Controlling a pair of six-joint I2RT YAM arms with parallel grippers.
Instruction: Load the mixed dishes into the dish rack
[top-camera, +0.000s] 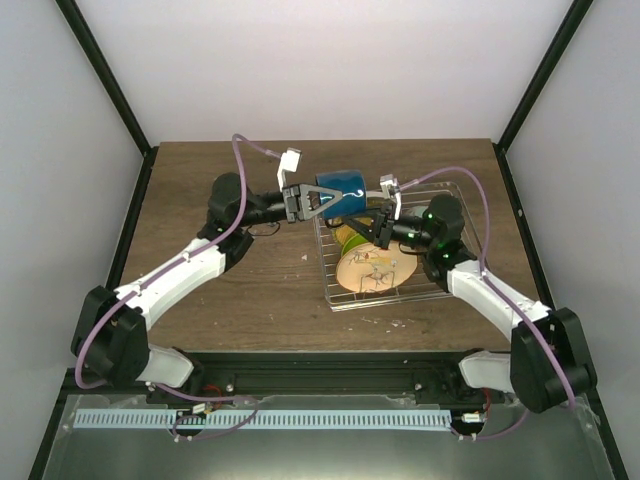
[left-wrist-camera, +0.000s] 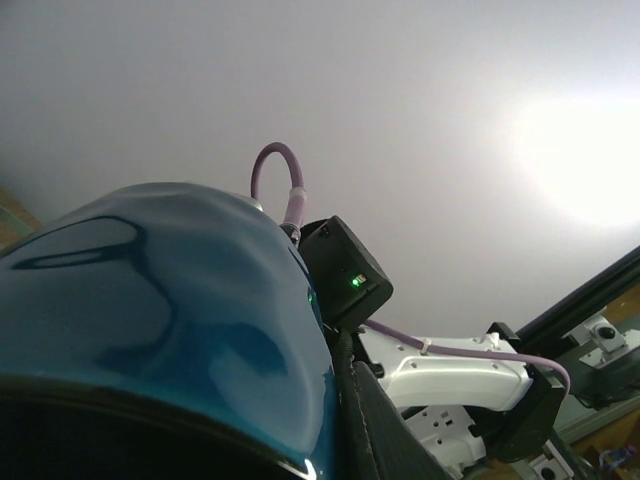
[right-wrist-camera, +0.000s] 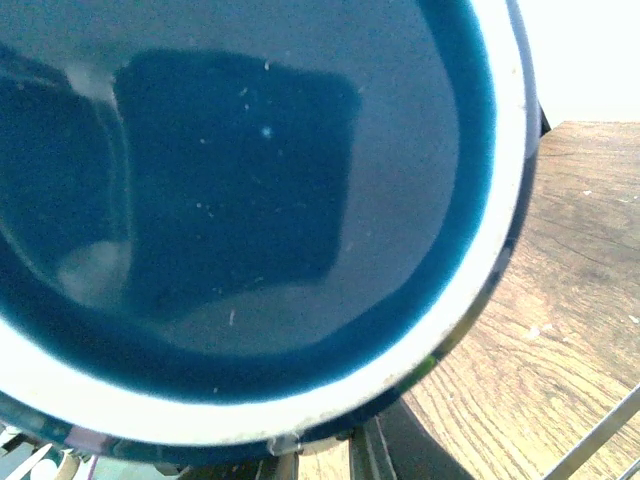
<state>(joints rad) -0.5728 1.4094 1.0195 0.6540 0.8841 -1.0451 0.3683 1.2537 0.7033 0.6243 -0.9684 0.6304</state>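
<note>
The dark blue mug (top-camera: 340, 187) hangs in the air between my two grippers, over the far left corner of the silver wire dish rack (top-camera: 392, 297). My left gripper (top-camera: 325, 201) is shut on it; in the left wrist view a finger pad (left-wrist-camera: 385, 430) presses the mug's glossy wall (left-wrist-camera: 170, 300). My right gripper (top-camera: 372, 226) sits right next to the mug; its camera is filled by the mug's white-ringed base (right-wrist-camera: 250, 200), and its grip cannot be judged. The tan plate with a drawing (top-camera: 372, 268) and a yellow-green plate (top-camera: 350, 238) stand in the rack.
The brown wooden table (top-camera: 230, 300) lies under both arms and also shows in the right wrist view (right-wrist-camera: 570, 300). A rack wire (right-wrist-camera: 600, 440) crosses the lower right corner of that view. Black frame posts stand at the table's corners. The other dishes are hidden.
</note>
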